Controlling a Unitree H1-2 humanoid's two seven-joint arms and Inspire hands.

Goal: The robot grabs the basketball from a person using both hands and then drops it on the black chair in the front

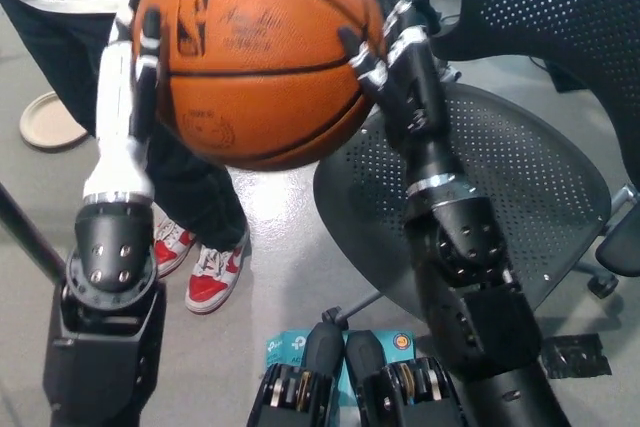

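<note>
- Head view: basketball (262, 52), orange with black seams, held aloft at the upper middle, slightly blurred.
- Left hand (128, 97), white: pressed flat against the ball's left side, fingers (150, 67) spread along its curve.
- Right hand (405, 72), black: pressed against the ball's right side, fingers (362, 59) spread and touching the leather; ball clamped between the two hands.
- Black chair (500, 197), perforated seat: to the right, below the ball; the ball overhangs only the seat's left edge.
- Person (190, 187): far side of the ball, dark trousers, red-and-white shoes (200, 267) on the grey floor (290, 237).
</note>
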